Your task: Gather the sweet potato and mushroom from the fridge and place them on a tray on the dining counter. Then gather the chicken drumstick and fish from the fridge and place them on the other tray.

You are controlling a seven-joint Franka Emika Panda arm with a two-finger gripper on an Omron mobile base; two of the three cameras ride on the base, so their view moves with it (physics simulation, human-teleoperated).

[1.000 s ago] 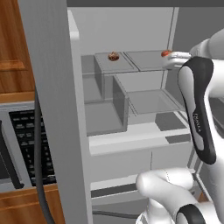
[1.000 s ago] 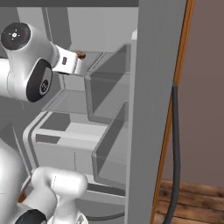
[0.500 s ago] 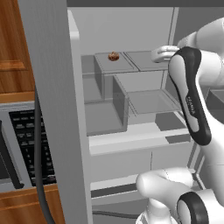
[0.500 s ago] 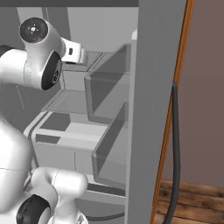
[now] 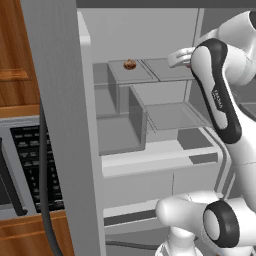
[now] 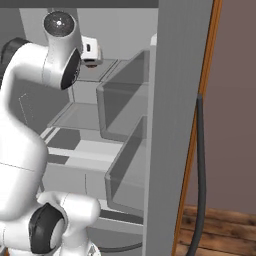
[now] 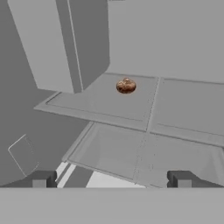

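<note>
Claw (image 7: 111,179) stands wide open and holds nothing; in the hand view its two dark fingertips (image 7: 42,179) rise far apart at the bottom edge, with bare shelf between them. It is inside the open fridge (image 5: 150,30), up at the level of the upper shelf (image 7: 109,103), and looks along that shelf toward the back wall. A small round brown mushroom (image 7: 126,85) sits on the far part of this shelf, well apart from the claw. In the left base view the mushroom (image 5: 130,64) lies on the left panel of the upper shelf, near the back wall, while the white arm (image 5: 220,95) reaches in from the right. Below the shelf is another clear shelf (image 5: 170,117), with white drawers under it. In the right base view the arm's hand (image 6: 89,50) is up beside the shelf, and clear door bins (image 6: 125,107) hang on the right.
</note>
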